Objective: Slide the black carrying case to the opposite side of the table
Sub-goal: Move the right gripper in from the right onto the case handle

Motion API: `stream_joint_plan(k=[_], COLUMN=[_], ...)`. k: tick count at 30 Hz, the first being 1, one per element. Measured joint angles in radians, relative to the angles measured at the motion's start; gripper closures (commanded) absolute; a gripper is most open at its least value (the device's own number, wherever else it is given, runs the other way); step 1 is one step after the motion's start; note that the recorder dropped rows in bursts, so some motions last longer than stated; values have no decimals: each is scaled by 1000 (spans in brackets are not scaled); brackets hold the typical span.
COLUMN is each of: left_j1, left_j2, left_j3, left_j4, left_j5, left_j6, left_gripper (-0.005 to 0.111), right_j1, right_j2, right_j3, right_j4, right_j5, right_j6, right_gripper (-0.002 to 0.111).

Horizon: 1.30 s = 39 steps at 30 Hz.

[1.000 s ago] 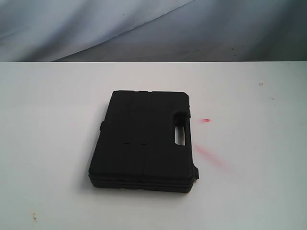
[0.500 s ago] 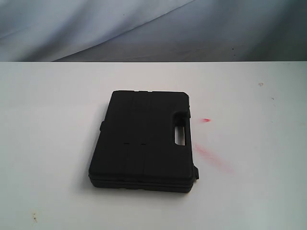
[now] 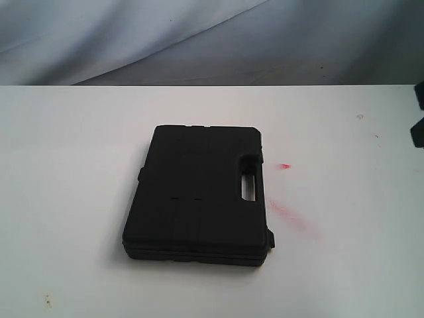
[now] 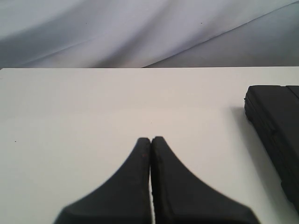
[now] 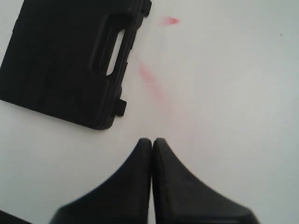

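Observation:
The black case lies flat near the middle of the white table, its handle slot along the right edge. A corner of the case shows in the left wrist view, and the case with its slot appears in the right wrist view. My left gripper is shut and holds nothing, apart from the case. Shut and empty too, my right gripper hovers over bare table, off the case. A dark bit of the right arm shows at the exterior view's right edge.
Red smears and a red spot mark the table to the right of the case. Small specks lie near the front left. A grey cloth backdrop hangs behind the table's far edge.
A dark part of the right arm has come into the exterior view at the right edge. The case has not moved.

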State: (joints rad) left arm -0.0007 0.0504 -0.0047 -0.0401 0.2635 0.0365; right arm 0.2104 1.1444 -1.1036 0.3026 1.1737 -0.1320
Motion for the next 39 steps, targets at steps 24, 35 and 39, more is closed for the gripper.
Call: stream_joint_plan(k=[24, 35, 39], left_j1=[0, 0, 0], left_j2=[0, 0, 0], left_j3=[0, 0, 0], left_j4=[0, 0, 0], left_j5=[0, 0, 0], left_j6=[0, 0, 0], left_gripper=[107, 107, 107], right_j1=[376, 378, 378], right_j2=[547, 823, 877], right_j3=[-79, -490, -548], right_j4=[-73, -114, -119], right_j5=[-167, -118, -93], right_j6=[139, 209, 220], right_gripper=[108, 108, 108])
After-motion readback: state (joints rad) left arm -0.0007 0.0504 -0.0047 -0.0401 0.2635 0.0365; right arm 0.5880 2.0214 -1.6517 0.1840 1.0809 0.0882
